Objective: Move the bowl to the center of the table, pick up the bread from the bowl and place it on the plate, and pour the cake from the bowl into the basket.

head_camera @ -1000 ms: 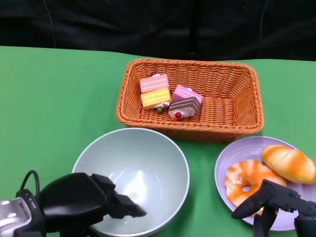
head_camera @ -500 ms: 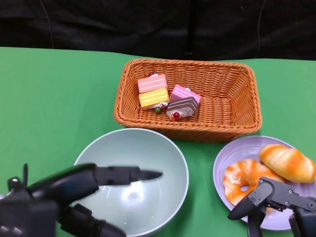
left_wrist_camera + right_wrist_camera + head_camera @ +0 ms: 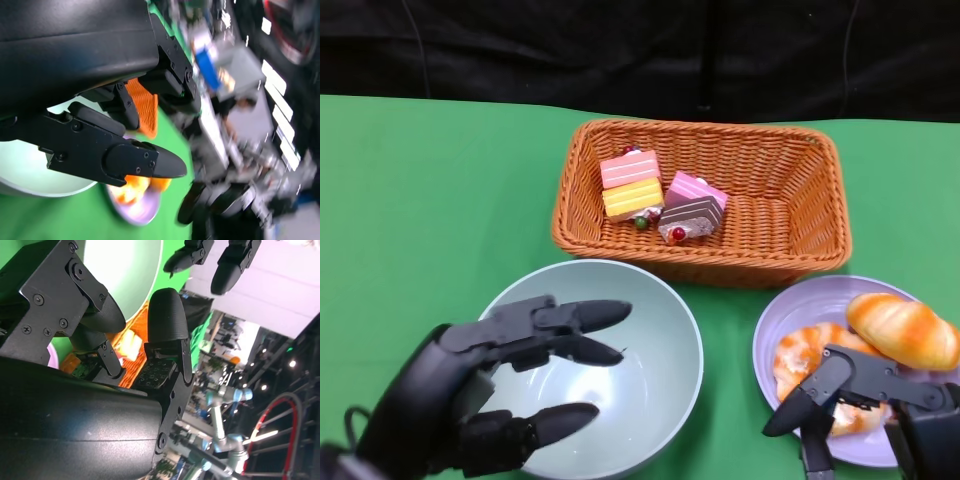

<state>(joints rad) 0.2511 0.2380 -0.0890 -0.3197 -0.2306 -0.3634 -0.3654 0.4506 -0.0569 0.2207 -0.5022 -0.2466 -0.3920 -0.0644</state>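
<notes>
Colours on a green table [image 3: 420, 200], black backdrop at 12 o'clock.
Orange woven basket [image 3: 790, 215]; cakes [image 3: 660, 200] striped pink/white/yellow and pink/brown, with red and possibly green bits. Pale mint-grey bowl [image 3: 665, 310]. Lavender plate [image 3: 790, 300] at 4 o'clock; bread [image 3: 905, 330] golden-orange with pale streaks. Black left hand [image 3: 485, 390], black right hand [image 3: 865, 405].

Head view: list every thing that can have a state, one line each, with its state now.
bowl: upright, nothing in it, not held.
basket: upright, holds the cake pieces.
cake pieces: lying together in the basket's left part.
plate: flat on the table, carries the bread.
bread: two pieces on the plate, not held.
left hand: fingers apart over the bowl, holding nothing.
right hand: over the plate's near edge, holding nothing.
</notes>
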